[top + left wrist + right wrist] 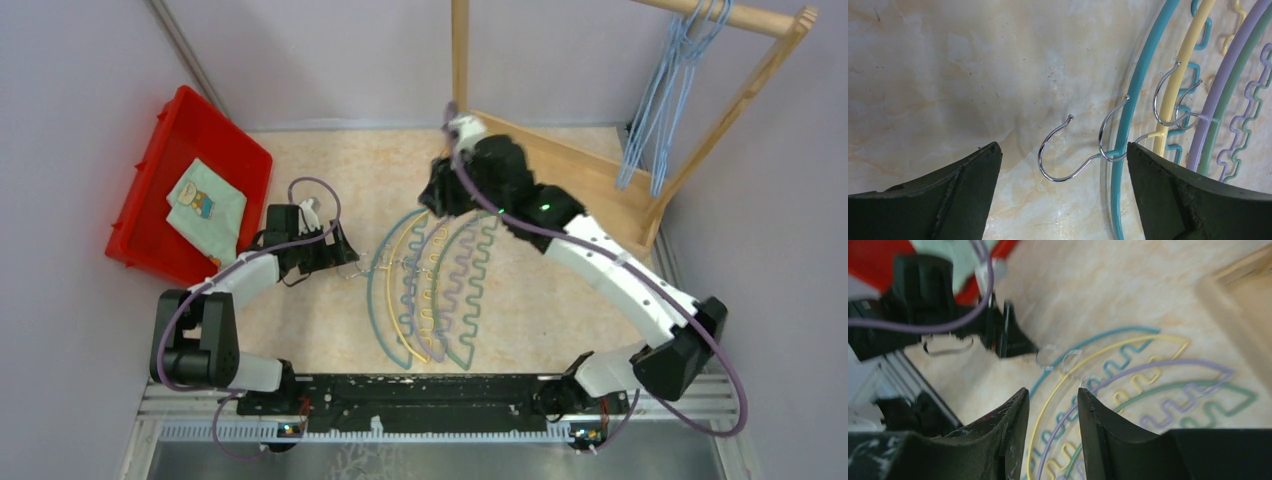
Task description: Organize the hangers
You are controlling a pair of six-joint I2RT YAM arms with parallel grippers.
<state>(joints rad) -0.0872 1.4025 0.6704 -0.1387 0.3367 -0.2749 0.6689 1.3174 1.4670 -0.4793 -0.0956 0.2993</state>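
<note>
Four arched plastic hangers [430, 290], blue, yellow, purple and green, lie nested flat in the middle of the table, metal hooks pointing left. My left gripper [350, 258] is open and low at those hooks. In the left wrist view its jaws [1062, 150] stand wide apart around the blue hanger's [1120, 195] hook [1068, 178], touching nothing. My right gripper [432, 200] hovers over the far ends of the arches; its jaws [1052, 392] are partly open and empty above the hangers [1173, 362]. Several light-blue wire hangers [665, 90] hang on the wooden rack's rail.
A red bin [215, 135] holding a folded pale-green cloth [205, 205] stands at the far left. The wooden rack [590, 170] with its base board fills the far right corner. Grey walls close in both sides.
</note>
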